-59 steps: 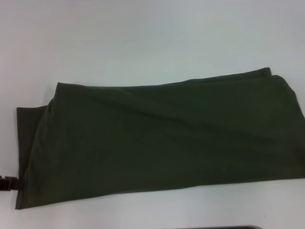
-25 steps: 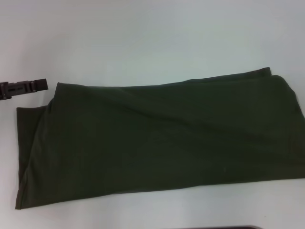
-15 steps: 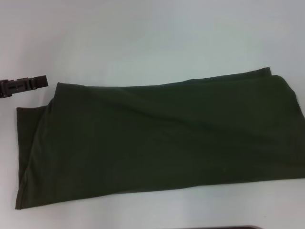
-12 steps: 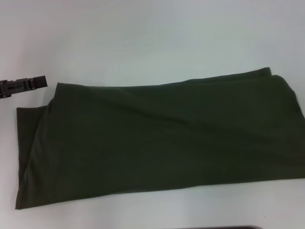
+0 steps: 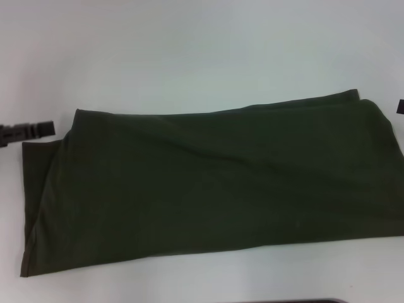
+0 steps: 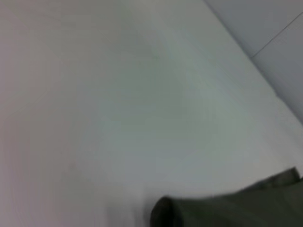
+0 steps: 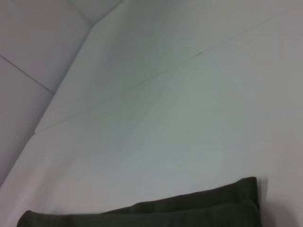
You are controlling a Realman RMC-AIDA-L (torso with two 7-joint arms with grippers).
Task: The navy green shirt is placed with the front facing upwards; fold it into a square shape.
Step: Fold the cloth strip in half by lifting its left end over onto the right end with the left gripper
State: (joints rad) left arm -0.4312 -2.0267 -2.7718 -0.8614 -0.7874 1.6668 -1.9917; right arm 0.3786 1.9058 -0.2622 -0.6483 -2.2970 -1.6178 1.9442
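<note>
The navy green shirt [image 5: 208,183] lies on the white table as a long folded band, plain green side up, stretching across the head view. No lettering shows. My left gripper [image 5: 47,129] hovers just off the shirt's far left corner, apart from the cloth. Only a dark sliver of my right gripper [image 5: 400,106] shows at the right edge, beside the shirt's far right corner. An edge of the shirt [image 6: 236,210] appears in the left wrist view. The right wrist view shows a hemmed corner of the shirt [image 7: 189,208].
The white table [image 5: 189,50] spreads bare beyond the shirt. Its far edge and a grey floor [image 7: 28,42] show in the right wrist view. A dark strip [image 5: 284,301] sits at the near edge of the head view.
My left gripper rose from the shirt's near left corner to its far left corner, then shifted slightly nearer. The right gripper has just come into view at the right edge. The shirt has not moved.
</note>
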